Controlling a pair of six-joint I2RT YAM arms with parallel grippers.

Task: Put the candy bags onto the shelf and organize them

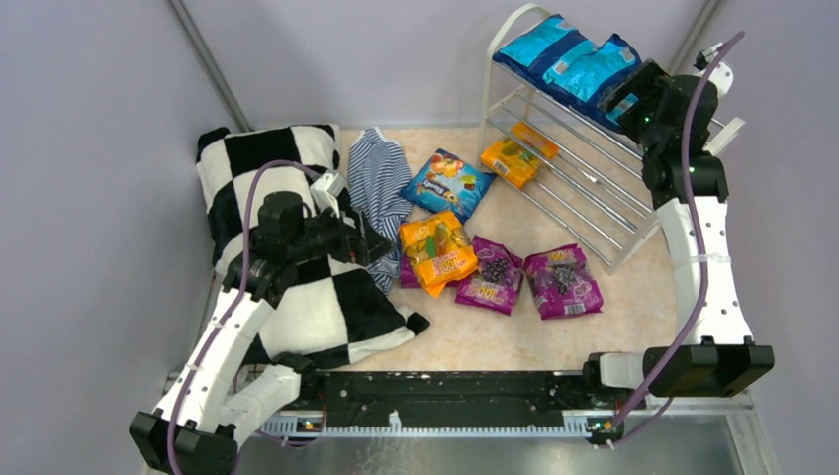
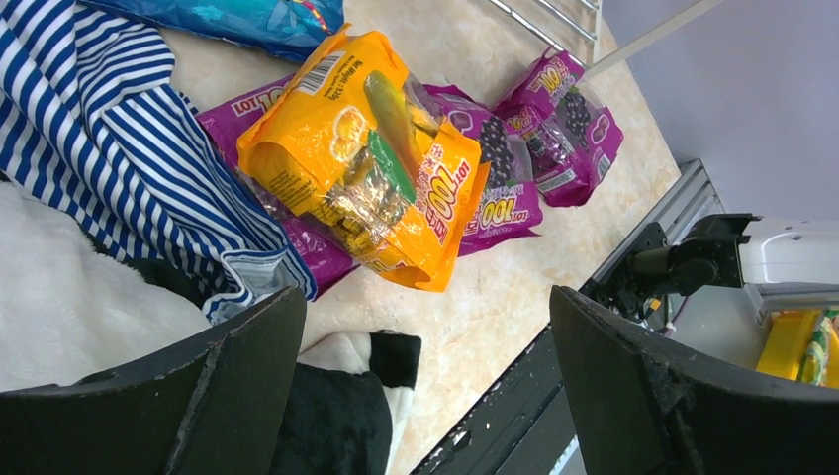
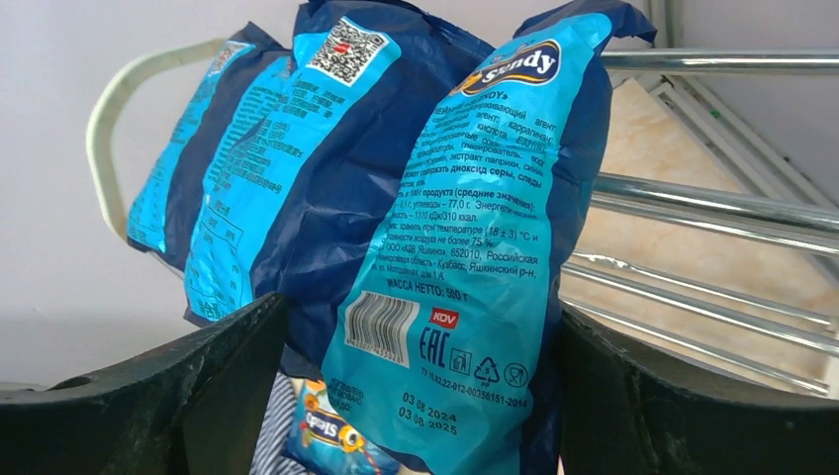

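Observation:
The white shelf [image 1: 594, 193] stands at the back right. Three blue candy bags [image 1: 569, 54] lie side by side on its top tier, and an orange bag sits on a lower tier. My right gripper [image 1: 615, 99] is open at the top tier, its jaws on either side of the nearest blue bag [image 3: 465, 247] without squeezing it. On the table lie a blue bag [image 1: 448, 183], orange bags [image 1: 435, 249] and purple bags [image 1: 562, 282]. My left gripper [image 1: 381, 247] is open and empty above the pillow's corner, near the orange bags [image 2: 366, 158] and purple bags [image 2: 569, 129].
A black-and-white checkered pillow [image 1: 297, 297] fills the left of the table. A blue-and-white striped cloth [image 1: 381, 178] lies beside it, partly over a purple bag [image 2: 267, 109]. Grey walls enclose the table. The black base rail [image 1: 445, 396] runs along the near edge.

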